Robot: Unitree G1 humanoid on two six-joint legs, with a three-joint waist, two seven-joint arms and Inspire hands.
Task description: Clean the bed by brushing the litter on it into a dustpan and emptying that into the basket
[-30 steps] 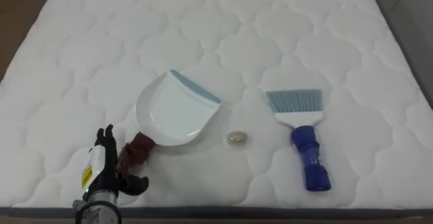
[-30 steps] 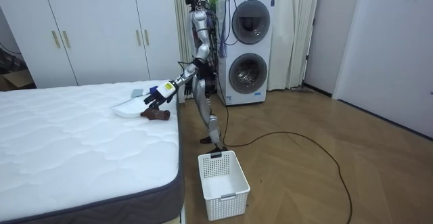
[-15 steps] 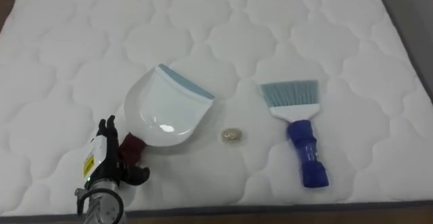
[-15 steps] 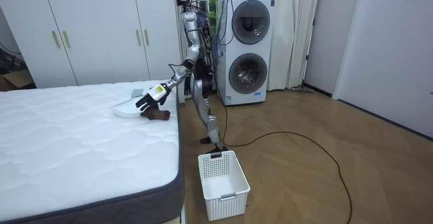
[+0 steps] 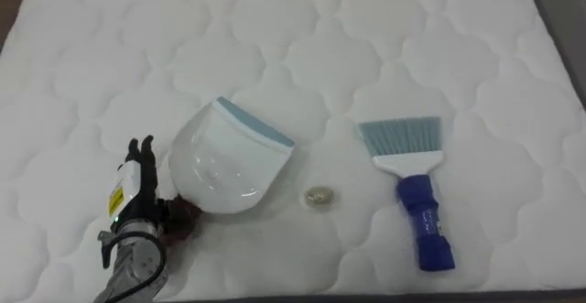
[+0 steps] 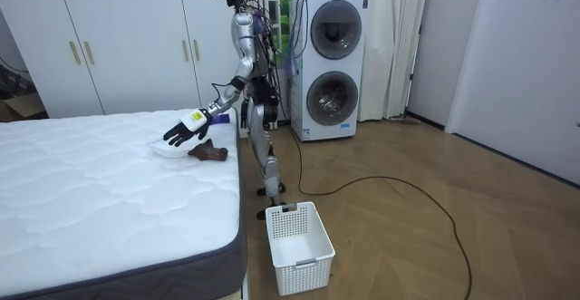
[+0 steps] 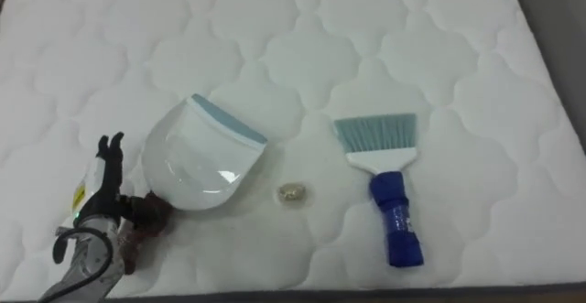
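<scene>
A white dustpan [image 5: 229, 156] with a grey-blue lip lies on the white quilted mattress [image 5: 366, 47], its dark brown handle [image 5: 183, 219] pointing toward the near left. A small pale scrap [image 5: 319, 196] lies just right of the pan. Further right lies a brush [image 5: 417, 193] with grey-blue bristles and a blue handle. My left hand [image 5: 133, 189] is open with its fingers straight, just left of the dustpan's handle. In the room view the left hand [image 6: 181, 130] hovers a little above the bed, apart from the handle.
I stand at the bed's side edge, leaning toward it. A white plastic basket [image 6: 299, 246] stands on the wooden floor near the bed's corner. Stacked washing machines [image 6: 335, 64] and white wardrobes [image 6: 118, 37] line the wall behind.
I have stepped closer to the bed, and the eye view has shifted with me. My left hand has moved further out over the mattress, from beside the handle's end to alongside the pan.
</scene>
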